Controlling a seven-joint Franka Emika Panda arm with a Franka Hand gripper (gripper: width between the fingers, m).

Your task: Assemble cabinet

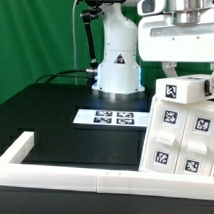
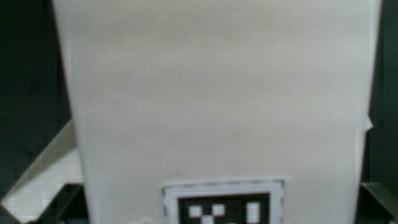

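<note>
The white cabinet body (image 1: 184, 143) stands at the exterior view's right, tilted, with several black-and-white tags on its faces. My gripper (image 1: 188, 78) is right above it, and its fingers straddle a white tagged cabinet part (image 1: 186, 91) at the top of the body. In the wrist view this white part (image 2: 214, 90) fills most of the picture, with one tag (image 2: 222, 205) at its near end. My gripper (image 2: 214, 215) is shut on the part, with a dark finger (image 2: 59, 205) on either side. Whether the part rests on the body or hangs just over it cannot be told.
The marker board (image 1: 115, 118) lies flat on the black table in front of the robot base (image 1: 116, 70). A long white rail (image 1: 72, 179) borders the table's near edge and turns back at the exterior view's left. A green curtain hangs behind.
</note>
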